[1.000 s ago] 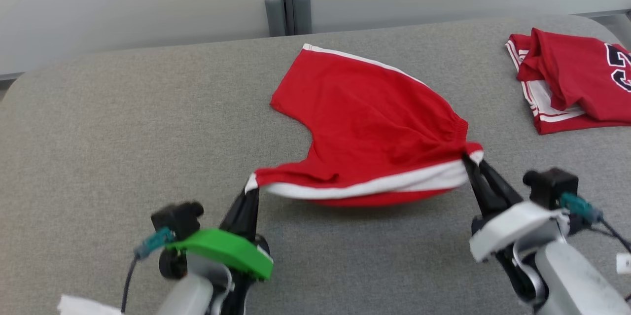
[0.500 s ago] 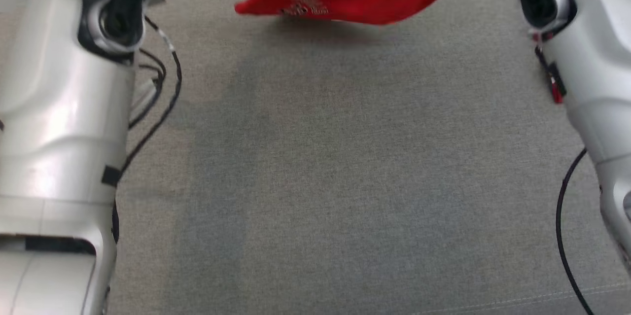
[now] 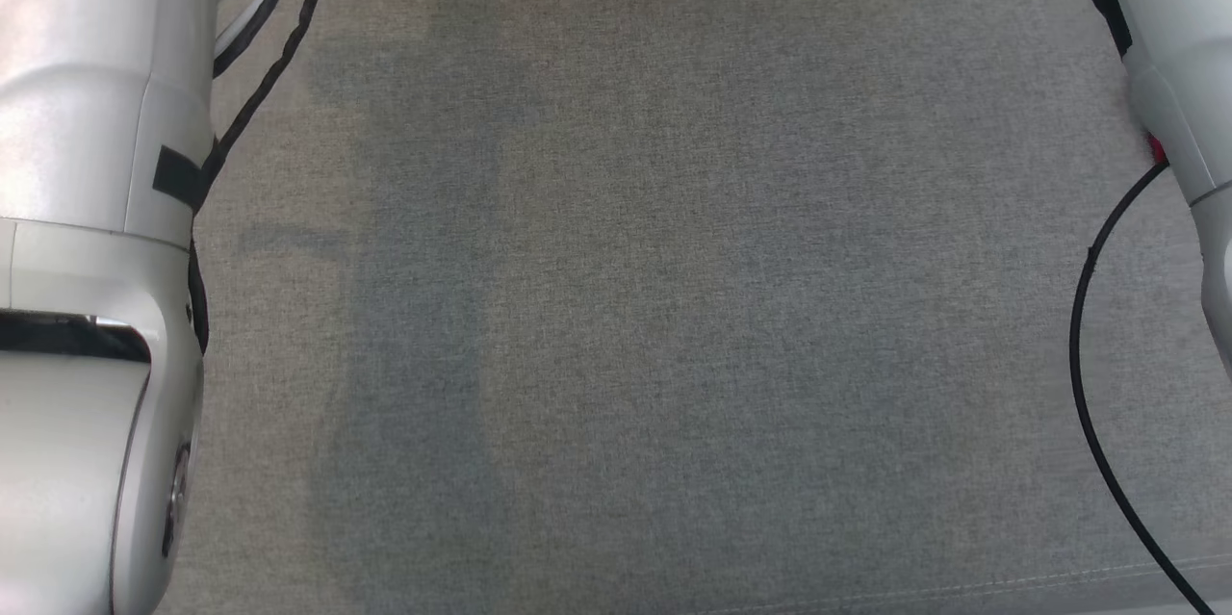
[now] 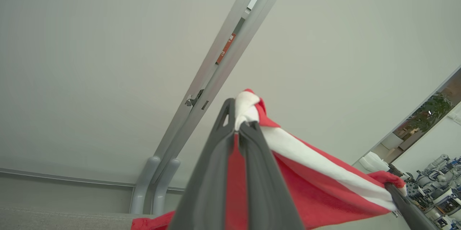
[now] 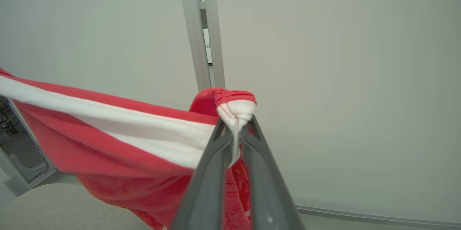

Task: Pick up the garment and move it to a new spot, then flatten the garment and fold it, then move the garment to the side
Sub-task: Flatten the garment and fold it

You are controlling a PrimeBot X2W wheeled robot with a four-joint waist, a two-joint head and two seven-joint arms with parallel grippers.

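Observation:
The garment (image 4: 317, 183) is red cloth with a white band, lifted and stretched between both grippers. In the left wrist view my left gripper (image 4: 239, 129) is shut on one white-banded corner, and the cloth runs right to the other gripper's dark finger (image 4: 407, 204). In the right wrist view my right gripper (image 5: 236, 127) is shut on the opposite bunched corner of the garment (image 5: 108, 143), whose body hangs to the left over the grey surface. The head view shows my two pale forearms, left (image 3: 87, 163) and right (image 3: 1174, 47), at the edges.
Grey fabric tabletop (image 3: 635, 288) spans the head view between the arms. Black cables (image 3: 1092, 384) hang beside each forearm. A pale wall with a vertical metal post (image 5: 201, 43) stands behind the table.
The head camera has tilted down, so the garment and both grippers have left its view. The arms have raised the garment off the table.

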